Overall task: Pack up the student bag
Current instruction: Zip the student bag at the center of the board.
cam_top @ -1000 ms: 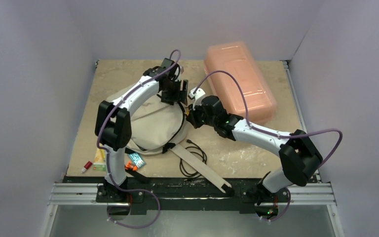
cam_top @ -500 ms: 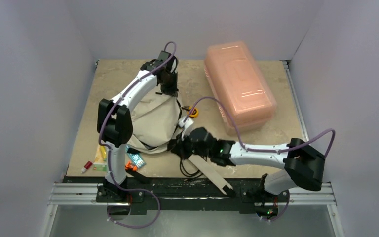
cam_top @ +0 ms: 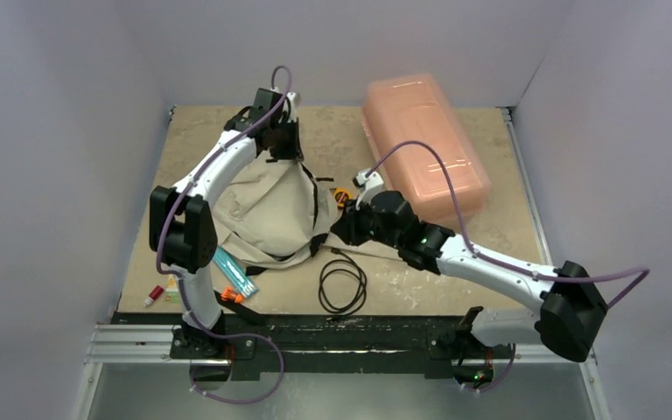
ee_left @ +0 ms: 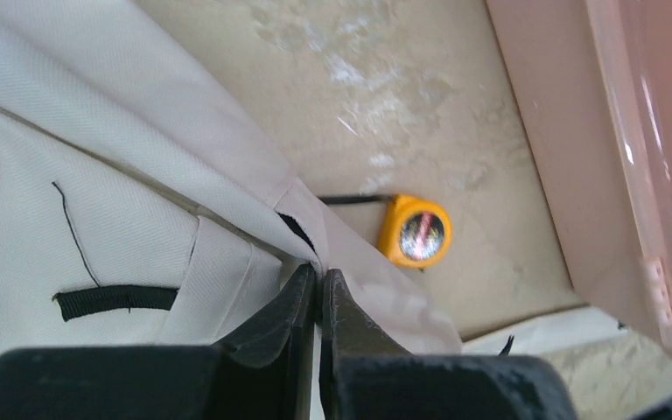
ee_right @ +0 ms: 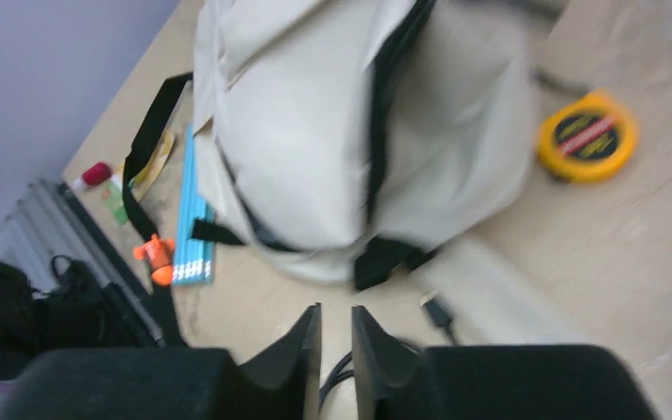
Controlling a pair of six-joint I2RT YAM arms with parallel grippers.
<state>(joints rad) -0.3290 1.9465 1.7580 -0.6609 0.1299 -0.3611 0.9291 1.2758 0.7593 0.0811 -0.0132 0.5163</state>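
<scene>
The student bag [cam_top: 271, 214] is a beige fabric backpack with black straps, lying left of centre on the table. My left gripper [cam_top: 282, 144] is at its far top edge, shut on a fold of the beige fabric [ee_left: 319, 273]. In the left wrist view the bag [ee_left: 122, 201] hangs stretched below the jaws. My right gripper [cam_top: 343, 229] hovers just off the bag's right side. In its own view the right gripper [ee_right: 336, 311] has its jaws a small gap apart with nothing between them, and the bag [ee_right: 315, 131] lies beyond.
A yellow tape measure [cam_top: 343, 196] lies right of the bag. A translucent pink box [cam_top: 424, 153] fills the back right. A coiled black cable [cam_top: 343, 284] lies near the front. A blue pencil pack [cam_top: 234, 273], an orange item [cam_top: 230, 297] and a red marker [cam_top: 154, 295] sit front left.
The left gripper closed on the bag's top and pulled it back and left. The right arm swung to the front, then back to the bag's right side, jaws parting slightly. The long beige strip left the front edge.
</scene>
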